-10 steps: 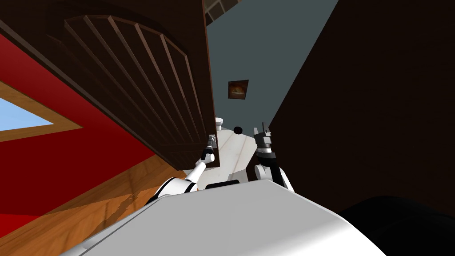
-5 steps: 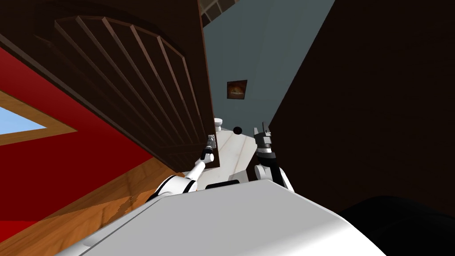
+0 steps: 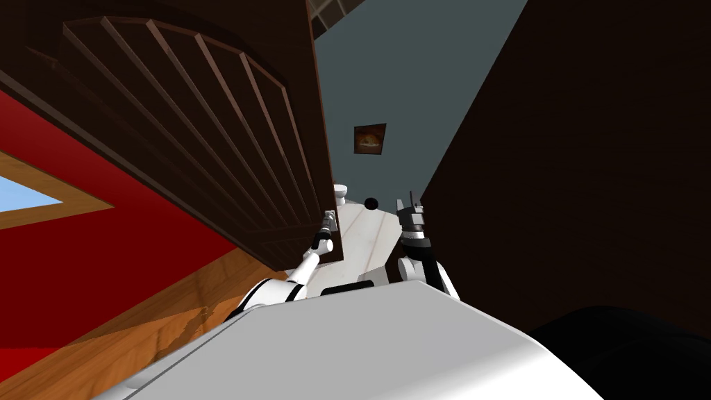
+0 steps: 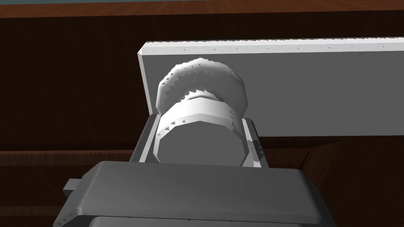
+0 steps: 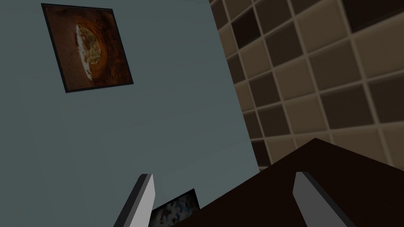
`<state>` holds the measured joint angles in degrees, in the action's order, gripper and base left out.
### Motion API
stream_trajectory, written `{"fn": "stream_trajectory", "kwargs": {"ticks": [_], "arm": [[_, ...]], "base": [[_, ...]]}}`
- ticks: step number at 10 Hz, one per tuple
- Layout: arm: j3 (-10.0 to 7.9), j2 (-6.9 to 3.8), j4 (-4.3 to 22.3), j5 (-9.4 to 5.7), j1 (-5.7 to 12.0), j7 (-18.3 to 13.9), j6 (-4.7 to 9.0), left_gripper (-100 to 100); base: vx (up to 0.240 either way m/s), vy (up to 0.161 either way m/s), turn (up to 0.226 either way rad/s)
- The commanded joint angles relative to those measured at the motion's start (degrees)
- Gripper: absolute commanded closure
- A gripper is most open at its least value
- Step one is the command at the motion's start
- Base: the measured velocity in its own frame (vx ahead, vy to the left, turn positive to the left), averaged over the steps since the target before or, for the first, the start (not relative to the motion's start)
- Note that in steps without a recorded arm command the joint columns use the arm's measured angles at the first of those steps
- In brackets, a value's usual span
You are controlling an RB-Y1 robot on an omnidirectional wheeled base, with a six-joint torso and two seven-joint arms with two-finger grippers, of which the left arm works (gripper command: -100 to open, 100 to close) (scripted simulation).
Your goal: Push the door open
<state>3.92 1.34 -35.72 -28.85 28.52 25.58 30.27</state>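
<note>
Task's thing: door (image 3: 208, 139). Dark brown wood with visible grain and an arched panel of raised slats fanning across the leaf. It is found partly open, filling the head view from 9 to 12 o'clock. A gap onto a pale, veined floor (image 3: 368, 236) is seen at 12 o'clock, between the door's free edge and a dark wall (image 3: 590, 173) at 3 o'clock.

Fitting: knob (image 4: 199, 142). Round, plain light grey, with a flat face, a faceted rim and a wider flange behind. It is mounted on a long flat grey plate (image 4: 315, 90) fixed to the leaf near the free edge.

Tool: left gripper (image 4: 200, 118). It is closed on the knob, with one blade pressed to each side and no gap to be seen. The right gripper (image 3: 410, 206) is held at about 1 o'clock from the chest, within the gap. Its blades are spread wide, with nothing between them.

Step judged in hand: swinging the leaf wider by the clamped knob.
- The push is best applied square to the leaf and curved along the knob's arc, so the blades are not twisted off the smooth rim.
- A slip is likely if force is taken sideways.
- The base should be brought along as reach is used up.
- The right arm should be held off the door's edge and the wall.
</note>
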Motion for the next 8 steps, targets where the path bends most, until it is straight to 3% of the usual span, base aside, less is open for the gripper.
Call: {"fn": "stream_trajectory", "kwargs": {"ticks": [1,2,3,4,6,8], "arm": [[-0.55,-1.60,2.78,0.10,1.60,-1.24,2.36,100],[-0.55,-1.60,2.78,0.10,1.60,-1.24,2.36,100],[-2.25,-2.16,3.73,0.74,2.24,-1.25,2.73,100],[-2.04,-2.55,-0.16,1.76,-0.13,-1.34,0.77,-100],[-2.50,-3.02,-1.33,3.21,-0.77,-2.40,-0.23,-100],[-3.10,-2.66,-2.87,5.11,-1.61,-3.79,-1.53,-100]], "base": [[0.058,0.030,0.046],[0.035,0.040,0.083],[0.082,0.057,0.039],[-0.041,0.086,0.074],[-0.155,0.093,0.041],[-0.173,0.036,0.052]]}}
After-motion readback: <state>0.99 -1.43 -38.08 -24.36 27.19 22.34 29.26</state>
